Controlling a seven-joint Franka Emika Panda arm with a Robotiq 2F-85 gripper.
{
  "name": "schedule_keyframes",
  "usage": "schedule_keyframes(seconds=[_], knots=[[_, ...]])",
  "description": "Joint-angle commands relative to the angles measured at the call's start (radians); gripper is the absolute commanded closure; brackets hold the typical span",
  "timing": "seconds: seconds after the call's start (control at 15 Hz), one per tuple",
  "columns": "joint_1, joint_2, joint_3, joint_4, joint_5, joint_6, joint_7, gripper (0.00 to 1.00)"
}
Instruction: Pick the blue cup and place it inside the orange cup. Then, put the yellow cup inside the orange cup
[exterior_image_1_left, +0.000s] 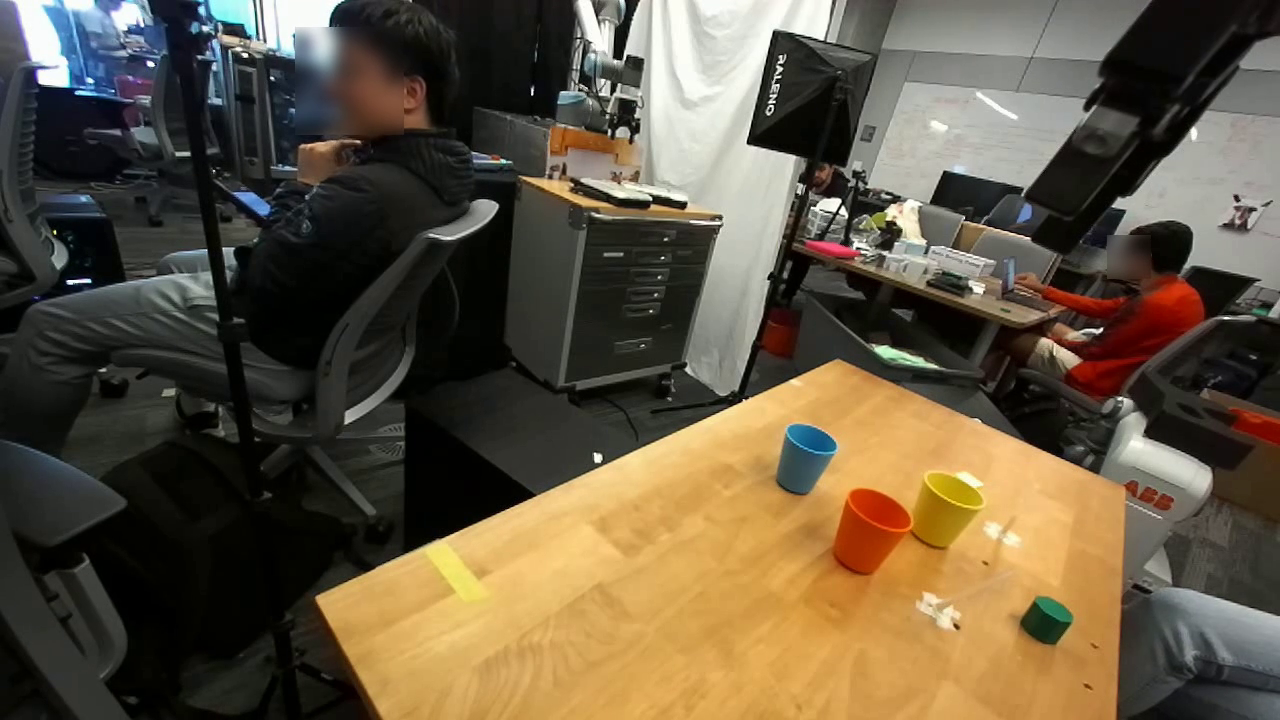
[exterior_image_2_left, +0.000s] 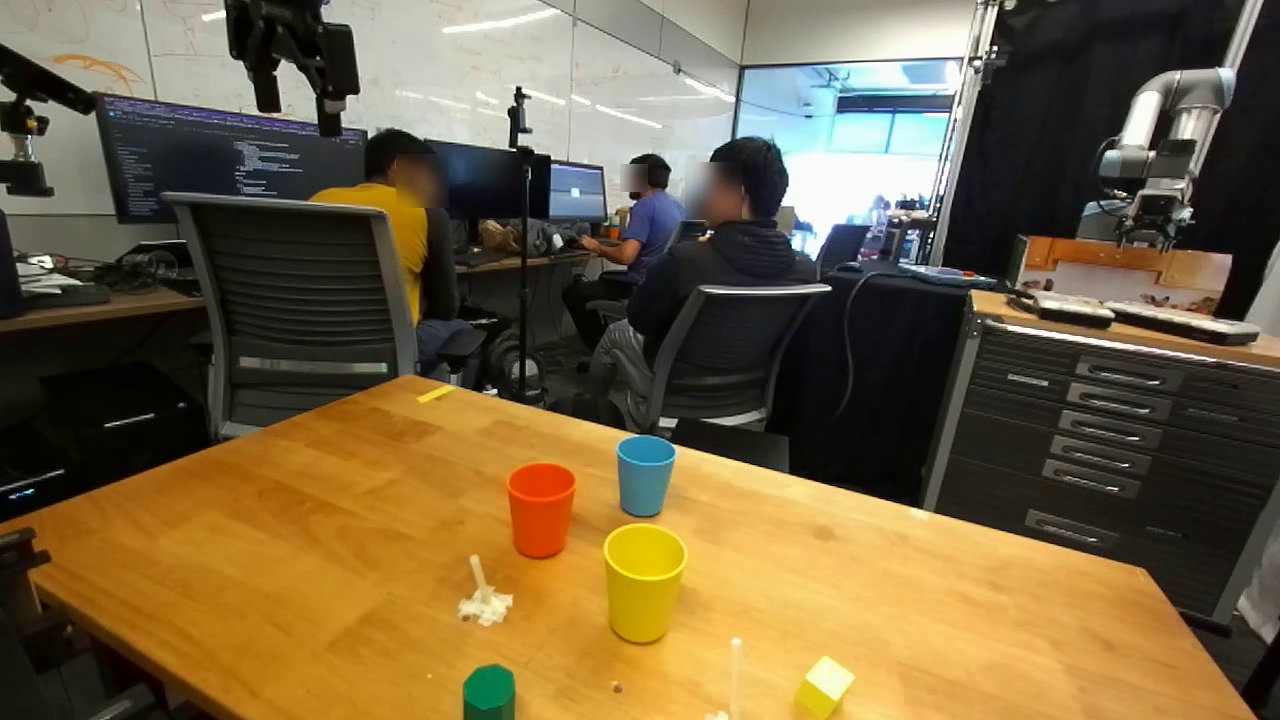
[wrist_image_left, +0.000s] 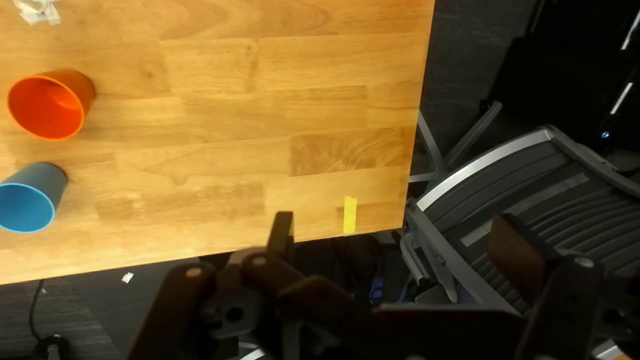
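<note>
Blue cup (wrist_image_left: 35, 196) is clipped at the wrist view's edge.

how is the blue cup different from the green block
The blue cup has a round, open mouth; the green block has a flat, angular top. The blue cup looks taller than the green block, and its colour is lighter than the green block's dark green. Both stand on the table.

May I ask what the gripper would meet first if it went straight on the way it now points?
The gripper would probably meet the wooden tabletop first, somewhere near the yellow tape. Depth is unclear, though, and with the tabletop's edge close in the wrist view, it might pass just outside.
</note>
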Motion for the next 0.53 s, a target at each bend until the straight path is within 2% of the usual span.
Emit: schedule_keyframes(seconds=[0.0, 0.2, 0.47], knots=[[-0.008, 0.0, 0.008, 0.002, 0.002, -0.003, -0.001, 0.0], [-0.006, -0.009, 0.013, -0.015, 0.006, 0.042, 0.003, 0.0], [-0.035, -0.005, 0.018, -0.024, -0.051, 0.119, 0.055, 0.0]])
